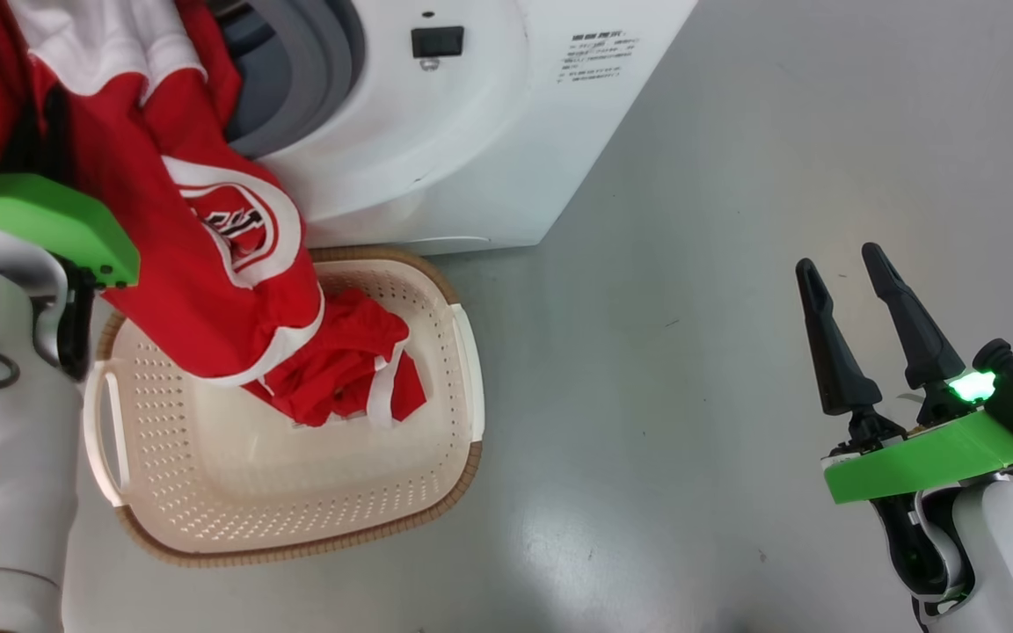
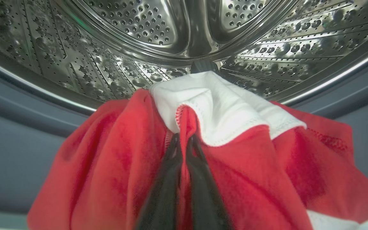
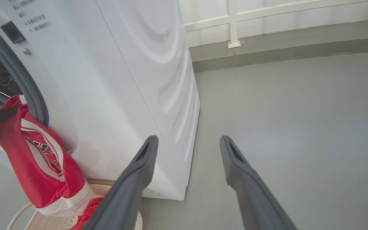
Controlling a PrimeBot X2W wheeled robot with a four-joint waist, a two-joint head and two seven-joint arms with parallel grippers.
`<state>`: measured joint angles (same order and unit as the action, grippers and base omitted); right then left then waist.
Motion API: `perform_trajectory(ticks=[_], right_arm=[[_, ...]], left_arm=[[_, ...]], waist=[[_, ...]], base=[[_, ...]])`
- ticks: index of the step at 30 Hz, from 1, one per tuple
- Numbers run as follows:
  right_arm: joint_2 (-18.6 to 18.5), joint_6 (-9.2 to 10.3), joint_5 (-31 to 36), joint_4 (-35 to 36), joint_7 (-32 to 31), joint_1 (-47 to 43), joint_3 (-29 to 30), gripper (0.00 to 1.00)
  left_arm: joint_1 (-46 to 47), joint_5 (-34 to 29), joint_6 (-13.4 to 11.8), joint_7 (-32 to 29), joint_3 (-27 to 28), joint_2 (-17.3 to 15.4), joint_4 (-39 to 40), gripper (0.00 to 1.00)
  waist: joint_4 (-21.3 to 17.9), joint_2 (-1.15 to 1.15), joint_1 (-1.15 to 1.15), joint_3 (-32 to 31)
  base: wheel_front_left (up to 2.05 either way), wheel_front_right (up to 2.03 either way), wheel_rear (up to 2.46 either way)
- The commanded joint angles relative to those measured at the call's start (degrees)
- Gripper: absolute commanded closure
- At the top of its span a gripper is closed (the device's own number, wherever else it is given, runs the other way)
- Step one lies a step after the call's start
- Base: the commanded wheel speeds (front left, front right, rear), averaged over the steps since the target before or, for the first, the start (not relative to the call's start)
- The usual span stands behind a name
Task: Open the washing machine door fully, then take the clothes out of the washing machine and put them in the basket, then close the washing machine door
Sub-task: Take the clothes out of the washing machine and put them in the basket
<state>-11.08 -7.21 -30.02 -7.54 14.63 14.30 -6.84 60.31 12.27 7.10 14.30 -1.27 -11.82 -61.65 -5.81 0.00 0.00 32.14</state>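
Left wrist view: how is the left gripper (image 2: 184,138)?
— Its fingers are pressed together on a fold of the clothes (image 2: 123,172), at the mouth of the washing machine (image 2: 133,35).
How does the garment look?
— Bright red with a white band. The head view shows a white ring with lettering on it.
Which way does it run?
— Its long axis goes from the frame's upper left down to centre. The lower end hangs into the basket (image 1: 313,549), over a second red piece lying there.
And the right gripper (image 1: 839,257)?
— Spread wide and holding nothing, at lower right above the floor (image 1: 691,264).
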Motion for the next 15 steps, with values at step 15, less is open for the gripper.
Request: perform_trajectory(ticks=[15], right_arm=[[-0.5, -0.28, 0.8, 1.6, 0.4, -1.2, -0.4, 0.0]], left_arm=[[-16.1, 1.7, 0.4, 0.7, 2.4, 1.5, 18.0, 1.0]], waist=[[1.2, 0.0, 0.0, -1.0]], base=[[0.0, 0.0, 0.0]])
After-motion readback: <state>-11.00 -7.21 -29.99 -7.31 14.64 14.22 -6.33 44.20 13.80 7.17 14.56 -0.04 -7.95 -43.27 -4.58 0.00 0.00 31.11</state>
